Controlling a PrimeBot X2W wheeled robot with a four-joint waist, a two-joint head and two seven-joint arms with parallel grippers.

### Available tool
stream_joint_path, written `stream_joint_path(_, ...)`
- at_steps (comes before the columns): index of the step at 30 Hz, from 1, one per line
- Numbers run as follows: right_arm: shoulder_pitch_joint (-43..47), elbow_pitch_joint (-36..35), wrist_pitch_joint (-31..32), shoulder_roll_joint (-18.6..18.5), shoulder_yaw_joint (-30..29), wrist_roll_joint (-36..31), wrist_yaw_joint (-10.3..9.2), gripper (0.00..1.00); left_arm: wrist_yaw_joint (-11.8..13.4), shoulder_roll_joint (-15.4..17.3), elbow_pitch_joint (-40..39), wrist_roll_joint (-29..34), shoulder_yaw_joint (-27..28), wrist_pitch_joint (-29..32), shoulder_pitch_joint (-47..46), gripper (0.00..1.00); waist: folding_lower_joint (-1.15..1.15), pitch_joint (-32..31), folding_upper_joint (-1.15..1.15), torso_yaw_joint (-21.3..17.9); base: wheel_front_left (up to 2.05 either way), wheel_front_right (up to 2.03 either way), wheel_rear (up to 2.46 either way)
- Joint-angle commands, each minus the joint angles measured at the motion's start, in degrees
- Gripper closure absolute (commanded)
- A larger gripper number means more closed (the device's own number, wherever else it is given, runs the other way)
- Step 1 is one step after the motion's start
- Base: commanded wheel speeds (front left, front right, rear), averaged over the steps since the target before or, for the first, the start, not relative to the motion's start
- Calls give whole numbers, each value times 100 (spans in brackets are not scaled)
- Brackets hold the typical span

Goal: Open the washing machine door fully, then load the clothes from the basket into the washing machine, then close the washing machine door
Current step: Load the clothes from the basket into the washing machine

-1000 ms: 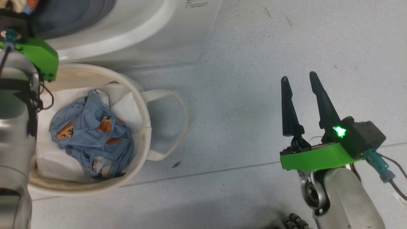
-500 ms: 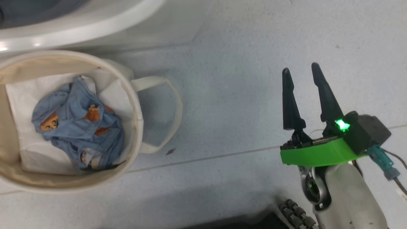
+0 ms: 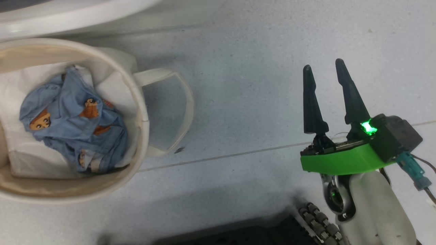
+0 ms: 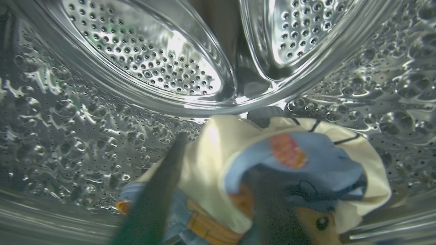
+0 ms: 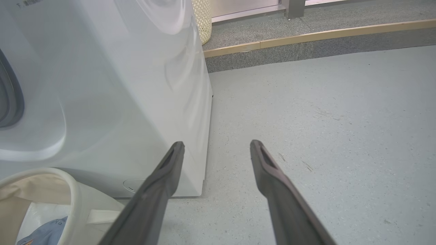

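In the left wrist view my left gripper (image 4: 223, 126) is deep inside the washing machine's perforated steel drum (image 4: 146, 61). Its dark fingers (image 4: 160, 190) stand apart, and the cream garment (image 4: 211, 163) with blue and orange prints lies between and over them. The light blue garment (image 3: 71, 126) lies crumpled in the cream canvas basket (image 3: 143, 112), which stands on the floor just before the white washing machine (image 3: 68, 13). My right gripper (image 3: 323, 68) is open and holds nothing, well to the right of the basket above the floor. The washing machine door is out of view.
A flat white sheet (image 3: 20, 160) lines the basket under the blue garment. One loop handle (image 3: 185, 112) lies on the grey floor to the basket's right. A raised grey step with a wooden edge (image 5: 323, 34) runs behind the washer (image 5: 102, 85).
The head camera has swung, so basket and washer slid up and left in the picture. My left forearm and green wrist, at the left edge a second ago, have left that view.
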Motion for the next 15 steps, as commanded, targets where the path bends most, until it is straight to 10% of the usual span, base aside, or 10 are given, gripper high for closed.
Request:
stream_joint_path(1,153,-162,-27,-12,96,-43,1,0,-24,206,-219,-30,24,-23,-167,0,0,-38,0,57,0,0,0)
stream_joint_path(15,148,229,-27,-12,243,-16,1,0,-155,-153,-1794,-431,118,-25,2005,0,0,-1412,0,528,0,0,0)
